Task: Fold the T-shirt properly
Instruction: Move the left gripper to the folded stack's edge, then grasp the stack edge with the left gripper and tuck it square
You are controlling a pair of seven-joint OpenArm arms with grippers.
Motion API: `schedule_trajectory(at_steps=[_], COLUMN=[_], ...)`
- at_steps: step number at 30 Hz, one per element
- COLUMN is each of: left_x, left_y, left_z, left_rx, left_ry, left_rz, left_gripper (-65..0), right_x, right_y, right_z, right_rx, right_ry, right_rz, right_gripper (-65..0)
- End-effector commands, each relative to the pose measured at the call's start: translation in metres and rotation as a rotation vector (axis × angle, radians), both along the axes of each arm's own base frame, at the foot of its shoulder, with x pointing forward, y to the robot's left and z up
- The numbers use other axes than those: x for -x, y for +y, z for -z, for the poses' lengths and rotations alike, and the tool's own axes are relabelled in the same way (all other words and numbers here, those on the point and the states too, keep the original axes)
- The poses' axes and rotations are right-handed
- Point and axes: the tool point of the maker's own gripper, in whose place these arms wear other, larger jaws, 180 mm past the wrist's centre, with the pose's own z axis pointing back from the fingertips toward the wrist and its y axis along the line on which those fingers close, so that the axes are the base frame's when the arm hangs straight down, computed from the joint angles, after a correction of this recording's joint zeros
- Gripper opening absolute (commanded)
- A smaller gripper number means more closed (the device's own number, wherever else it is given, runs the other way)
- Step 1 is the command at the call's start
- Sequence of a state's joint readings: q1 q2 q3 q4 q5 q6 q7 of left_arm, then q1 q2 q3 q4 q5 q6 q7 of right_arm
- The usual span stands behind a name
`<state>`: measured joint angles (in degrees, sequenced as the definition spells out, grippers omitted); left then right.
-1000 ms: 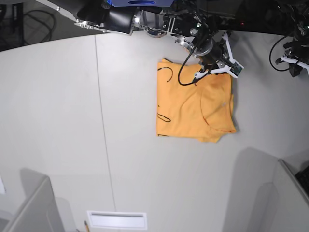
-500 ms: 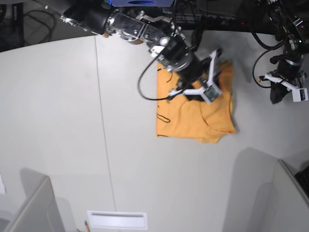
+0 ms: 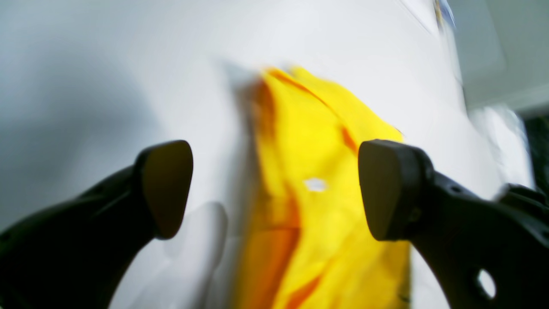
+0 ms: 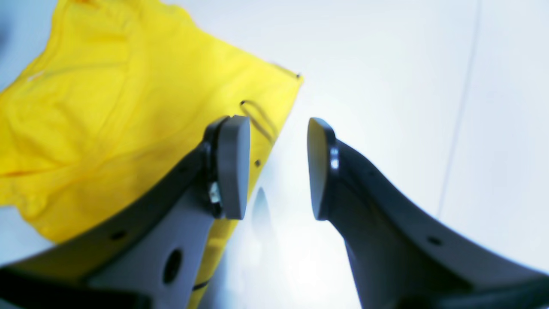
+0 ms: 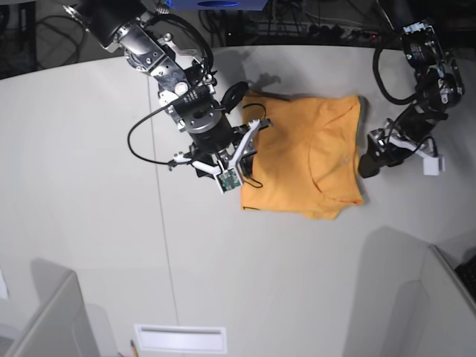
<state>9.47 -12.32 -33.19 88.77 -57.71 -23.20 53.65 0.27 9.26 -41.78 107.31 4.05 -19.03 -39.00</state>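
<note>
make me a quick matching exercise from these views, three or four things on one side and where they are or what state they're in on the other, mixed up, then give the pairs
Things:
1. T-shirt
2. left gripper
3. right gripper
4. table seam line

Places or states:
A. wide open, at the shirt's edge on the base view's right
B. partly open, over the shirt's printed edge on the base view's left
C. folded, lying flat on the table
D. runs top to bottom, left of the shirt in the base view

Pairs: 1-C, 2-A, 3-B, 4-D
</note>
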Motion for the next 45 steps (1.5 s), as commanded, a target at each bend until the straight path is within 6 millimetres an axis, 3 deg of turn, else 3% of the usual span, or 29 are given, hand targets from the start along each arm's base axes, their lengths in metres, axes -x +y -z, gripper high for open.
schedule_trajectory(at_steps=[1, 5, 8, 10, 12, 15, 18, 19, 22, 29, 33, 39, 45], left_x=[-0.005, -0.011, -0.009, -0.008, -0.006, -0.010, -0.013, -0.015, -0.023, -0.046, -0.056, -0.064, -0.068], left_y=[-0.002, -0.026, -0.030, -0.031, -0.026, -0.021, -0.034, -0.040, -0.053, -0.118, -0.166, -0.221, -0.264], left_z=[-0.005, 0.020, 0.034, 0.039, 0.045, 0.052, 0.063, 0.065, 0.066, 0.064, 0.056, 0.041, 0.022], left_rx=[0.008, 0.064, 0.085, 0.090, 0.078, 0.025, -0.052, -0.081, -0.183, -0.466, -0.618, -0.771, -0.889], left_ry=[-0.023, 0.042, 0.084, 0.101, 0.138, 0.181, 0.259, 0.282, 0.335, 0.341, 0.279, 0.175, 0.046], left_rz=[0.010, 0.063, 0.069, 0.066, 0.042, 0.030, 0.124, 0.165, 0.280, 0.630, 0.835, 1.054, 1.231], left_gripper=[-7.4, -7.4, -7.6, -12.2, -20.7, -39.5, -61.5, -65.0, -65.0, -65.0, -65.0, -65.0, -65.0], right_x=[-0.006, -0.001, -0.004, -0.010, -0.013, -0.016, -0.020, -0.020, -0.022, -0.014, 0.003, 0.047, 0.072], right_y=[0.004, 0.003, -0.003, -0.016, -0.030, -0.059, -0.091, -0.104, -0.145, -0.213, -0.247, -0.275, -0.291], right_z=[-0.015, -0.011, -0.012, -0.013, -0.011, -0.003, -0.001, -0.001, 0.000, 0.006, 0.034, 0.080, 0.089], right_rx=[-0.023, -0.023, -0.024, -0.028, -0.032, -0.026, -0.030, -0.030, -0.012, 0.028, -0.100, -0.302, -0.336], right_ry=[-0.054, -0.039, -0.040, -0.042, -0.032, -0.012, -0.042, -0.057, -0.076, -0.063, 0.060, 0.250, 0.291], right_rz=[-0.004, -0.002, 0.017, 0.062, 0.113, 0.201, 0.299, 0.336, 0.445, 0.627, 0.762, 0.928, 1.000], right_gripper=[-43.7, -43.7, -43.7, -43.7, -43.7, -43.7, -43.7, -43.7, -43.7, -43.7, -43.7, -43.7, -43.7])
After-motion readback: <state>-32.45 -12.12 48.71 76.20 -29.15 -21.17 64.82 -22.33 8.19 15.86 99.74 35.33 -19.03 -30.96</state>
